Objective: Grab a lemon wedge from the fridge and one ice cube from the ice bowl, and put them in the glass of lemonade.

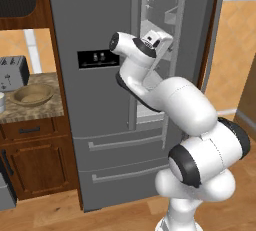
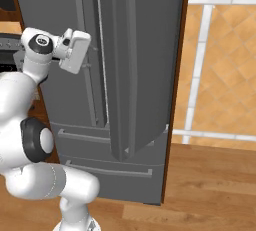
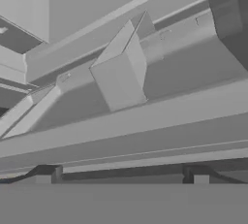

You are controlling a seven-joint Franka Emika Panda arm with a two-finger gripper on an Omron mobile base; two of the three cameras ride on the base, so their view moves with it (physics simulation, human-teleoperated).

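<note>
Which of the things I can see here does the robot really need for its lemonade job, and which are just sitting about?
Needed for the job:
- fridge, right door open
- ice bowl on the counter
- glass of lemonade, at the picture's left edge

Just sitting about:
- toaster
- wooden cabinet under the counter

— What's over on the left?
— A grey toaster (image 1: 12, 72) on a speckled stone counter (image 1: 42, 109), with dark wood cabinets (image 1: 35, 162) below — one drawer, one door.
— And the rest of the room?
— Wood plank floor (image 2: 205, 185), and a tan tiled wall (image 2: 227, 60) with white stripes.
</note>
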